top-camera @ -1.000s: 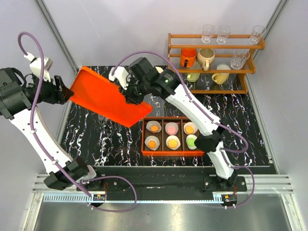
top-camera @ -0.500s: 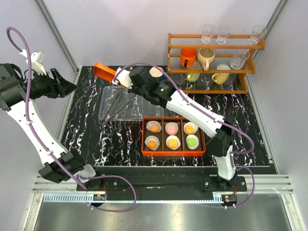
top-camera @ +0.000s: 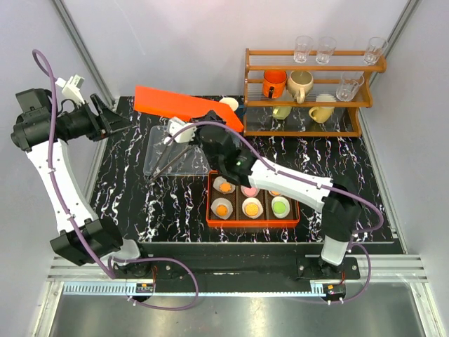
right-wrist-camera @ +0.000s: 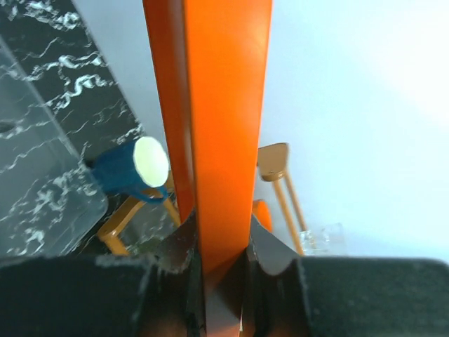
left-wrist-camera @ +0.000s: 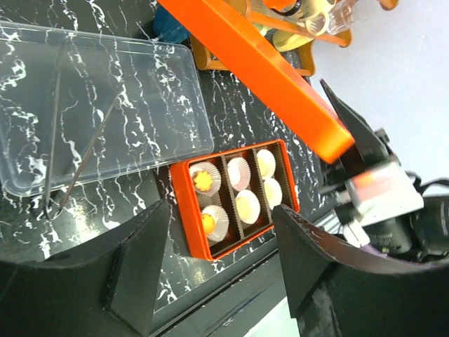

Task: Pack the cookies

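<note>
Cookies (top-camera: 251, 208) all in place: six small discs, four orange, one pink, one green, each in a white paper liner (top-camera: 214, 208), one liner to each compartment of the orange box (top-camera: 210, 223) at the near middle of the counter (top-camera: 140, 196). Judging by the full box, probably nothing left but closing up. Hence, most likely, the orange lid (top-camera: 179, 104) up in the air beyond the box, tilted, pinched by one edge in the right claw (right-wrist-camera: 219, 247), jaws drawn narrow onto the thin rim. Presumably gripped at the edge so as to swing over the box and come down flat. Left claw (top-camera: 116, 116): jaws well apart, nothing between them, raised at the far left, well apart from the lid and looking down on lid and box alike. Probably parked there to leave room. Between lid and box, flat on the counter, a clear plastic tray (top-camera: 175, 151) with thin dark tongs (left-wrist-camera: 84, 151) under it or in it, hard to tell which. Farther back, a wooden rack (top-camera: 316, 70) of mugs and glasses, with a blue cup (right-wrist-camera: 126, 175) near its foot, mostly hidden behind the lid from above. Pink cookie partly covered by the right forearm in the top view. Little but lid edge from the right wrist, so no telling how squarely the lid faces the box. Cookie colours in the farther compartments washed out from the left wrist.
</note>
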Action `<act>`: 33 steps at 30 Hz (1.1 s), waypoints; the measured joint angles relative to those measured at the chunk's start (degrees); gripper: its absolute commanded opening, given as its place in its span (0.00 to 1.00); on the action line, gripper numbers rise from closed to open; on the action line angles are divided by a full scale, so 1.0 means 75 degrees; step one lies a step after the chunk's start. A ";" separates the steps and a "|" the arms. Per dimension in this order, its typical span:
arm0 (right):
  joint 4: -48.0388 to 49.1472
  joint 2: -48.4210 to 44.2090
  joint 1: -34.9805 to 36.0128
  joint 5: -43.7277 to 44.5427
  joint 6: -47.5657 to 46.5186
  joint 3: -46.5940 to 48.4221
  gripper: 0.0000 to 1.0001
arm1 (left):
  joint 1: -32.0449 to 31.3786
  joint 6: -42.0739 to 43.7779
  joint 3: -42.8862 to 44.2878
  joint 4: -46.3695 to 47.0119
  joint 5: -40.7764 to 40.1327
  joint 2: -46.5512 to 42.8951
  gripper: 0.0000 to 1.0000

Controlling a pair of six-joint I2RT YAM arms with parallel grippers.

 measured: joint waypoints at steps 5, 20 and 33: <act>0.2853 -0.0393 0.0396 0.0344 -0.1862 -0.1317 0.00 | -0.0111 -0.0988 -0.0052 0.0629 0.0137 0.0175 0.65; 0.8195 0.0810 0.0790 0.0545 -0.6161 -0.3293 0.00 | -0.0023 -0.2570 -0.0606 0.1769 0.1201 0.0498 0.69; 0.8612 0.1139 0.0991 0.0391 -0.6854 -0.3314 0.00 | -0.0023 -0.2830 -0.1020 0.2043 0.1148 0.0501 0.70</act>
